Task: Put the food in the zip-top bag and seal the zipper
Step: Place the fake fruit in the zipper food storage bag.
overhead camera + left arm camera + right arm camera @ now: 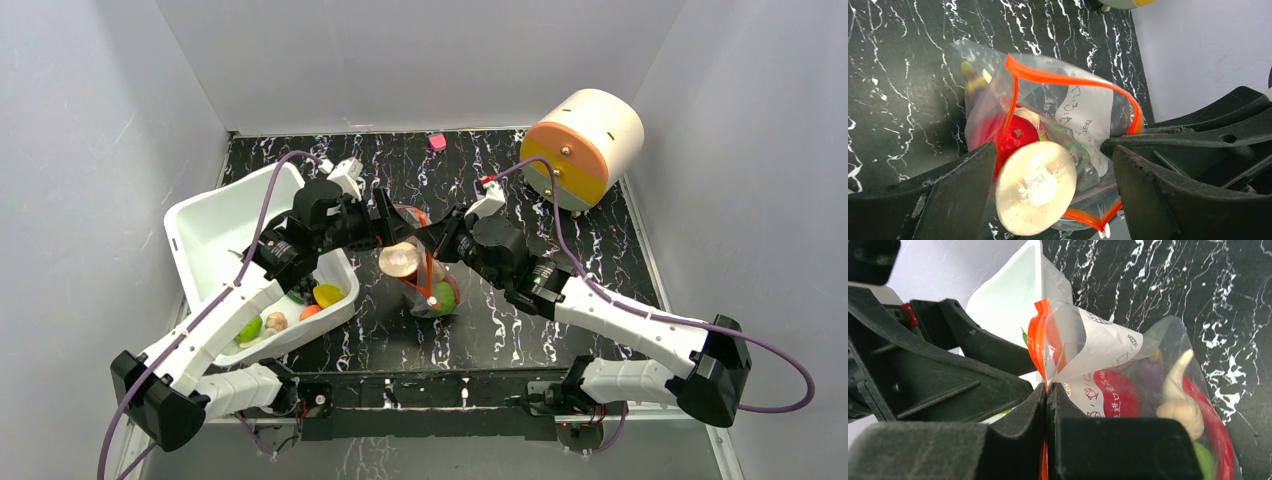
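My left tool (pixel 1053 150) is released. Its fingers stand wide apart over the bag's mouth, with a round tan food piece (pixel 1035 187) between them. The piece sits close against one finger and clear of the other, so I'd say it is not gripped. My right tool (pixel 1048 389) is clenched on the zipper (pixel 1040 340), pinching the orange strip and holding that edge up at the three o'clock side of the mouth.

The zip-top bag (pixel 988 95) hangs open from that pinch at the middle of the table (pixel 500 330). A red apple (pixel 1018 135), a purple eggplant (pixel 973 82) and a red chili (pixel 1218 430) show through the film. In the top view the white tub (pixel 215 225) lies at nine o'clock from the bag, with a few pieces left in it.

I judge the film thin, slick and limp, likely to fold wherever nothing supports it. Only the strip looks stiff enough to hold, so any grip belongs there, near an end. The toy food looks light, hard and smooth, so it may roll and drag the pouch over.
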Tool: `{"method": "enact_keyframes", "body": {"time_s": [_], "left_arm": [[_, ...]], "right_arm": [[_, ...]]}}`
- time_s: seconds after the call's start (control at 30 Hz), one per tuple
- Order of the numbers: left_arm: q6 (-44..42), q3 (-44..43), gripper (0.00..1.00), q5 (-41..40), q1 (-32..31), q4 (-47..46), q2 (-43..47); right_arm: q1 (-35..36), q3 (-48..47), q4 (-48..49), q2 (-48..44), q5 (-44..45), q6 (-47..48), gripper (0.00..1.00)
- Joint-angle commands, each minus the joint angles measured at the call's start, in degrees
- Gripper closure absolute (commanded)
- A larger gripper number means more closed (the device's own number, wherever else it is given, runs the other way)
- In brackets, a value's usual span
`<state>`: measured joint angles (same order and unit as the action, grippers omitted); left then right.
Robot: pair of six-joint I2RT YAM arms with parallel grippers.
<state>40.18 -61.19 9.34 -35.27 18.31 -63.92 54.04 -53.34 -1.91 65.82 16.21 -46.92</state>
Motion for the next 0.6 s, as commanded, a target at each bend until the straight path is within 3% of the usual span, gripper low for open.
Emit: {"method": "enact_keyframes", "body": {"time_s": [0.0, 0.3, 0.47, 0.57], "left_arm": [[-3.7, -2.6, 0.17, -1.8, -0.2, 3.0, -0.2], [-7.3, -9.1, 0.27, -7.3, -0.2, 14.8, -0.3], [-6.7, -7.0, 0.46, -1.6, -0.2, 17.7, 1.9], [-4.6, -2.5, 0.48, 5.7, -0.3, 14.2, 4.4]], "right_arm": [[0.4, 1.5, 4.1, -2.8, -0.7, -3.1, 1.0], [-0.1, 1.0, 1.8, -3.4, 2.6, -2.2, 1.0], [-0.6, 0.1, 1.6, -3.7, 3.0, -0.7, 1.0], [-1.2, -0.7, 1.4, -3.7, 3.0, -0.3, 1.0]]}}
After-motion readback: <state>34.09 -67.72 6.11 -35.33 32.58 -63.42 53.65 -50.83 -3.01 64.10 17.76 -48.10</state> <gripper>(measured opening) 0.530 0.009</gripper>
